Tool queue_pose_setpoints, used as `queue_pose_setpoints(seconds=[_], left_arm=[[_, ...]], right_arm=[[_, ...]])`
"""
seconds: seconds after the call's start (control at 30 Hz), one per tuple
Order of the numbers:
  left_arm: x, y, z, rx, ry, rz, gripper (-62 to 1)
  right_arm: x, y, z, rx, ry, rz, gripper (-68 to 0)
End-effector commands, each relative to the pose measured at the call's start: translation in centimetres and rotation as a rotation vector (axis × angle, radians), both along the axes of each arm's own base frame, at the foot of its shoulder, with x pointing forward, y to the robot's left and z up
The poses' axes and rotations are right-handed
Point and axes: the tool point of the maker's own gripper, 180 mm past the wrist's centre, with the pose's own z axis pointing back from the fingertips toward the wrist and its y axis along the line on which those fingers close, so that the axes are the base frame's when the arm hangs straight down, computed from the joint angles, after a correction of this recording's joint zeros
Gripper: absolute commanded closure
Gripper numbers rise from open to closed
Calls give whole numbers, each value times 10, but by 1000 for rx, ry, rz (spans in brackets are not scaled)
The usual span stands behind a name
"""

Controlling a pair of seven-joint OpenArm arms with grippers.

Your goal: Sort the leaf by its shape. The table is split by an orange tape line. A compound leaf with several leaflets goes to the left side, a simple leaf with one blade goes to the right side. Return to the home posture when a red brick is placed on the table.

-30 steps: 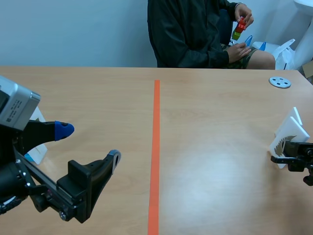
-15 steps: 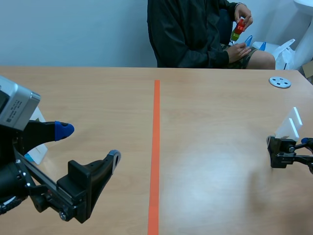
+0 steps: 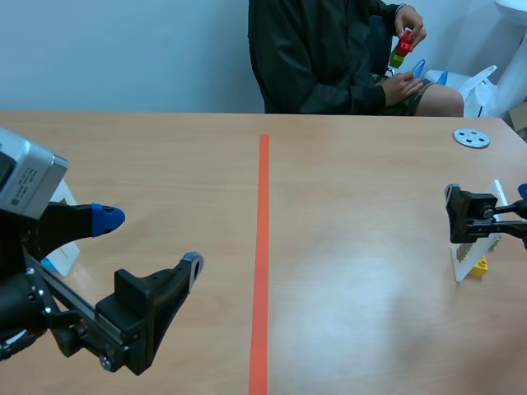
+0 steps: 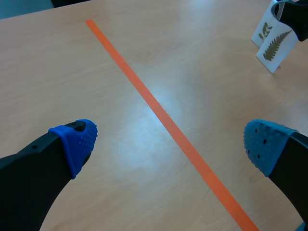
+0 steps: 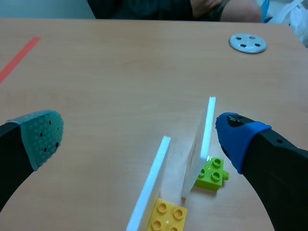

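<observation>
Two white leaf cards stand close together right of the orange tape line (image 3: 263,247). Edge-on between my right fingers, one card (image 5: 150,180) sits in a yellow brick (image 5: 168,215) and the other card (image 5: 206,134) in a green brick (image 5: 212,176). The left wrist view shows a fern-like compound leaf on the front card (image 4: 276,46) and a small sprig on the back card (image 4: 264,31). My right gripper (image 3: 487,212) hangs open just above them, holding nothing. My left gripper (image 3: 150,243) stands open over the near left table.
A person sits across the table holding a red brick (image 3: 404,39) stacked on a green one. A grey disc (image 3: 471,138) lies at the far right. Another white card (image 3: 67,251) stands beside my left arm.
My right gripper opened, let go of the white card and rose a little. The card now stands on the table in its yellow brick. The left arm has not moved.
</observation>
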Motion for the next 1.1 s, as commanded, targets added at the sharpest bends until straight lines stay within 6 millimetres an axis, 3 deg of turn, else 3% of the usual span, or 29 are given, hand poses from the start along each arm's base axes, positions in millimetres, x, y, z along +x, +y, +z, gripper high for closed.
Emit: queue_pose_setpoints(seconds=[0.0,0.2,0.43,0.63,0.9,1.07], left_arm=[[3,1,7,-16,-24,7,-623],[3,1,7,-16,-25,7,-623],[3,1,7,-17,-25,7,-623],[3,1,7,-16,-25,7,-623],[4,1,7,-16,-25,10,-623],[4,1,8,-19,-30,11,-623]], right_arm=[[7,-5,22,15,-72,4,-679],[9,9,25,23,-16,77,-679],[4,38,59,-80,-28,171,-679],[-11,78,82,-164,-38,295,-679],[-31,143,76,-223,11,497,-679],[-51,160,80,-220,19,517,-679]])
